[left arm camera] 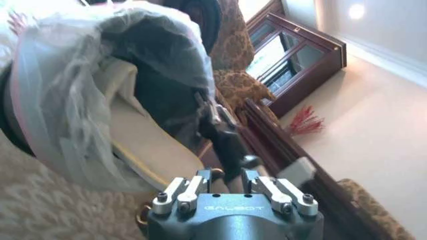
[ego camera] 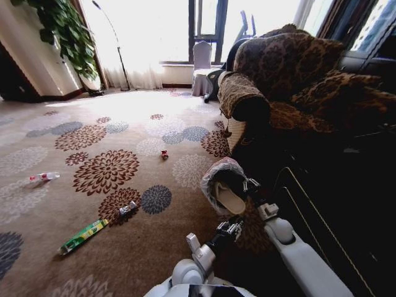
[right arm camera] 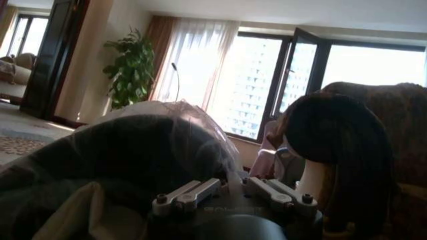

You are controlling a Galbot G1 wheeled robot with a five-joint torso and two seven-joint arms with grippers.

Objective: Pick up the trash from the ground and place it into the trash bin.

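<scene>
A: Starting furthest to the left of our left gripper [ego camera: 230,229], what do we see on the carpet [ego camera: 154,247]?

B: The clear bottle [ego camera: 42,178] lies far out that way. Nearer lies the long green wrapper [ego camera: 83,236], then the white-red wad [ego camera: 128,208] just past the wrapper's end. The tiny red bit [ego camera: 164,154] lies ahead of the gripper and well apart from it. None of these touches either gripper.

A: How is our left arm posed?

B: It reaches forward from low at our front, wrist slightly raised. The gripper sits just in front of the trash bin [ego camera: 210,176], pointing level at its open mouth. The fingers [left arm camera: 203,176] stand a little apart, with nothing between them.

A: And the bin itself?

B: It is tipped over, its lined mouth turned toward us. The white slipper [ego camera: 230,199] lies inside, top side showing, just above the left gripper's fingertips.

A: Then our right arm?

B: It stretches forward from the lower right, bent at the elbow. The right gripper [ego camera: 249,184] is at the bin's rim on the side nearest the sofa [ego camera: 284,68]. From the left wrist we see it pinching the rim and the liner together.
</scene>
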